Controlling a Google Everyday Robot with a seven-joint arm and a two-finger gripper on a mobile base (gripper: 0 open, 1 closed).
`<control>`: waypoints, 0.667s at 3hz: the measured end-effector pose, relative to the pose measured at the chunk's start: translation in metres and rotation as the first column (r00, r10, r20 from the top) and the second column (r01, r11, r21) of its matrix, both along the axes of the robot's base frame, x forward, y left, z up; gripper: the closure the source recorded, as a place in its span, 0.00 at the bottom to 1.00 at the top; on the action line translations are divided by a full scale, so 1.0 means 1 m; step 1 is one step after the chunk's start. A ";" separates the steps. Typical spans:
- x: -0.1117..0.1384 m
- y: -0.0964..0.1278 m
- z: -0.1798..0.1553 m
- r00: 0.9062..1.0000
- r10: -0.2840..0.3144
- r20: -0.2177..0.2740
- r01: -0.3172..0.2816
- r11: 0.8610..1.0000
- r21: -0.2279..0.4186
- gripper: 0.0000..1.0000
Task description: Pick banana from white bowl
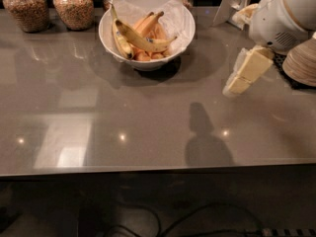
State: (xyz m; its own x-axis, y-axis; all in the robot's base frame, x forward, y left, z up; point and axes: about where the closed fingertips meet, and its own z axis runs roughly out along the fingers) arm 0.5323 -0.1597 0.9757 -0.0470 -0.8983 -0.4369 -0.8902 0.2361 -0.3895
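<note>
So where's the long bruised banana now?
The long bruised yellow banana lies uppermost in the large paper-lined white bowl at the far centre of the grey counter; the pincer hovers off to its right.

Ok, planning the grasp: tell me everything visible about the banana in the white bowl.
The banana is long, curved, yellow with brown bruising and dark tips. It lies atop the other fruit in the paper-lined white bowl, one end at the back-left rim. The gripper is well off to its right, not touching.
</note>
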 end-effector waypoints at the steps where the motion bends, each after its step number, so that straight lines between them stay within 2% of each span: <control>1: 0.061 0.040 0.010 0.993 0.065 0.098 -0.077 0.990 0.121 0.00; 2: 0.061 0.040 0.010 0.993 0.065 0.098 -0.077 0.990 0.121 0.00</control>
